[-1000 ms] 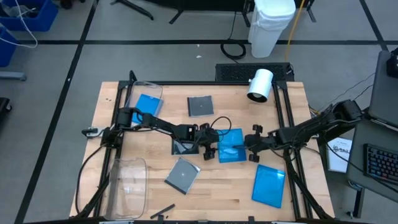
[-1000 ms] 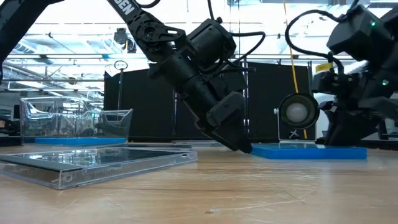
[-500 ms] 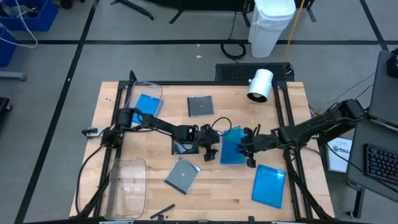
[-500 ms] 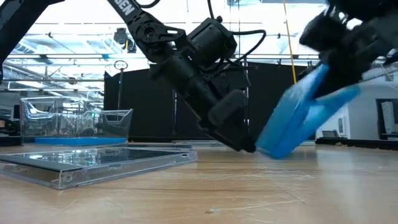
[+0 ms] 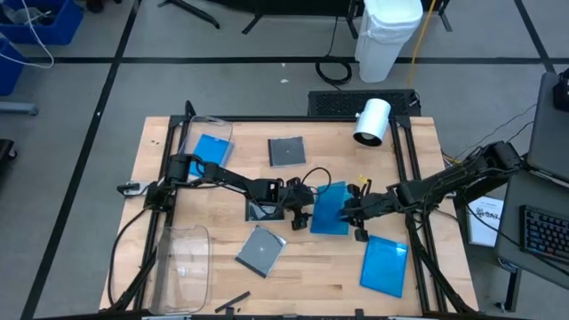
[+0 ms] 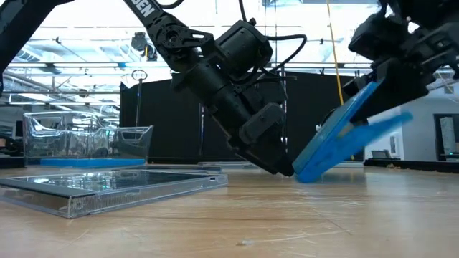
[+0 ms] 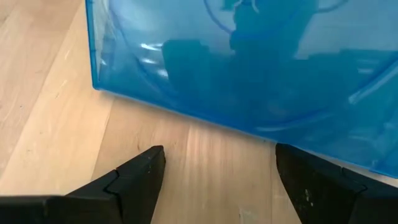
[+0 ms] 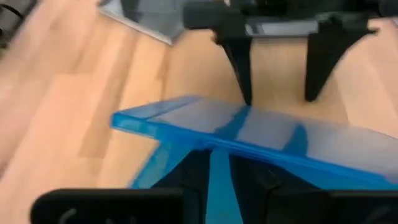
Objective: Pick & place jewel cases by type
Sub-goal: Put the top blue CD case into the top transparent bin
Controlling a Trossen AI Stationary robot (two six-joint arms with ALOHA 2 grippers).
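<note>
From above we see six cases spread over the table (image 5: 151, 151). One blue case (image 5: 211, 149) lies in the far-left bin (image 5: 206, 123), so sorting looks barely begun. A grey case (image 5: 286, 152) lies at the far middle, another grey case (image 5: 261, 250) near the front, a third (image 5: 260, 210) under the left arm, and a blue case (image 5: 385, 264) at the front right. The front-left bin (image 5: 182, 267) holds nothing. Five cases seem left to place. The right gripper (image 5: 354, 212) holds the middle blue case (image 5: 329, 209) by its right edge; the left gripper (image 5: 302, 212) sits just beside its left edge.

In the low view, the held case (image 6: 337, 140) tilts steeply, its low edge on the wood, its high edge in the right gripper (image 6: 391, 75). The left gripper (image 6: 283, 168) points down at that low edge.

From the left wrist, our left fingers (image 7: 134, 177) stand wide apart, empty, facing the translucent blue case (image 7: 249, 68).

From the right wrist, the case (image 8: 261, 140) shows thin and glossy, pinched by narrowly parted jaws.
</note>
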